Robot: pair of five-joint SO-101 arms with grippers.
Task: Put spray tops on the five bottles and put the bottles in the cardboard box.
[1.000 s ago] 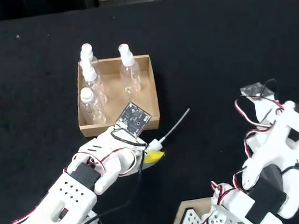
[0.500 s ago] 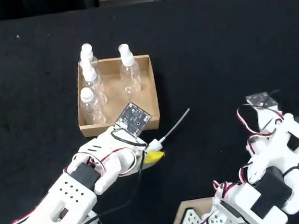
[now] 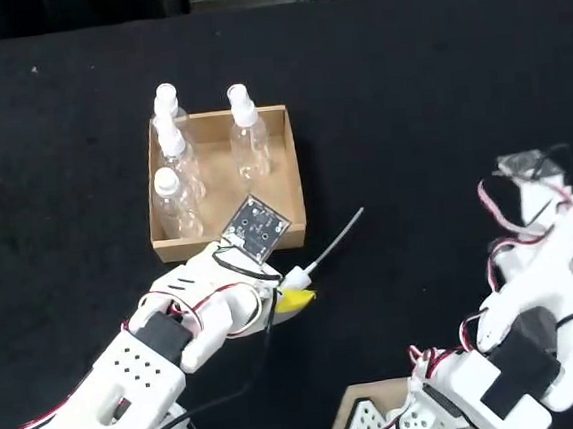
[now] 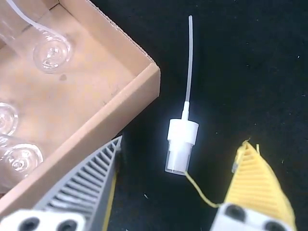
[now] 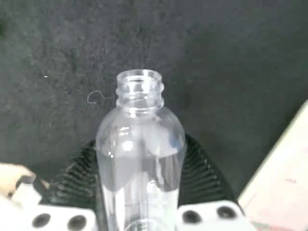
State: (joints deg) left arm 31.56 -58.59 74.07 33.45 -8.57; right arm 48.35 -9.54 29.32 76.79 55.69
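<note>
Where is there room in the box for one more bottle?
The cardboard box has bare floor at its near-right corner, between its near wall and the lone back bottle. Three bottles crowd its left wall.

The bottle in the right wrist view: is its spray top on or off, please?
Off. The bottle shows a bare threaded neck and open mouth; a spray top lies loose on the table by the box.

Frame edges and an arm's body cut into your view of the table.
The uncapped bottle (image 5: 140, 144) runs off the right wrist view before its base; the cardboard box (image 4: 106, 120) and its bottles (image 4: 21, 159) are clipped at the left wrist view's edge; from above, the left arm (image 3: 177, 334) covers part of the box's near wall.
</note>
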